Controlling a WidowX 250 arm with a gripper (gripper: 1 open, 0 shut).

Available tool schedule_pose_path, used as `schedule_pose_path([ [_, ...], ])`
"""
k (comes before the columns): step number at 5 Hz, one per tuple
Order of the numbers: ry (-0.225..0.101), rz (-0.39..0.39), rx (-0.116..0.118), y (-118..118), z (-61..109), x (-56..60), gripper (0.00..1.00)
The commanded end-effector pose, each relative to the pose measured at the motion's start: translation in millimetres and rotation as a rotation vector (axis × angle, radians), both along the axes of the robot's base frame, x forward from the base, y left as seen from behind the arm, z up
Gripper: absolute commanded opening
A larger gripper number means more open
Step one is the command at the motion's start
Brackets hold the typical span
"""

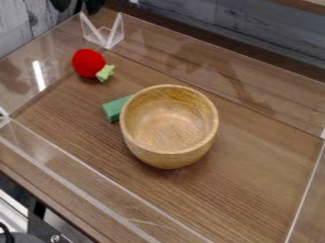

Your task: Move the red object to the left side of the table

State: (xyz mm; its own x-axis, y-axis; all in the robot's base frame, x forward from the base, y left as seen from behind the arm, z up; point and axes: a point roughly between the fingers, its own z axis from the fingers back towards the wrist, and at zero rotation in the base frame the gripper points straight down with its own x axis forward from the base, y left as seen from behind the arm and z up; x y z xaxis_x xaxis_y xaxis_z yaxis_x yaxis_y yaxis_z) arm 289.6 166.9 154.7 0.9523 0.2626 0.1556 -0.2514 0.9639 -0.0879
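Observation:
The red object (86,62), a small round red fruit with a green leafy stem on its right, lies free on the table (248,180) near the far left corner. Of my gripper (57,4) only a dark tip shows at the top edge of the view, above and to the left of the fruit and well clear of it. Nothing hangs from it.
A wooden bowl (143,102) stands empty in the middle. A flat green piece (117,107) lies against its left side. Low clear acrylic walls (38,161) edge the tabletop, with a clear corner piece (105,34) just behind the fruit.

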Motion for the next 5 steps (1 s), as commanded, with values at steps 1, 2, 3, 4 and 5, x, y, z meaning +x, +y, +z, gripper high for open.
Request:
schedule_pose_path([
  [1,-0.04,0.007,0.038,13.6,5.2,10.5,0.0],
  [2,-0.028,0.015,0.036,21.5,-5.4,17.1,1.0],
  [3,-0.01,0.022,0.039,29.0,-18.5,22.6,0.0],
  [4,-0.008,0.009,0.033,26.3,-16.9,21.5,1.0],
  [5,-0.003,0.005,0.031,27.1,-17.1,21.4,1.0],
])
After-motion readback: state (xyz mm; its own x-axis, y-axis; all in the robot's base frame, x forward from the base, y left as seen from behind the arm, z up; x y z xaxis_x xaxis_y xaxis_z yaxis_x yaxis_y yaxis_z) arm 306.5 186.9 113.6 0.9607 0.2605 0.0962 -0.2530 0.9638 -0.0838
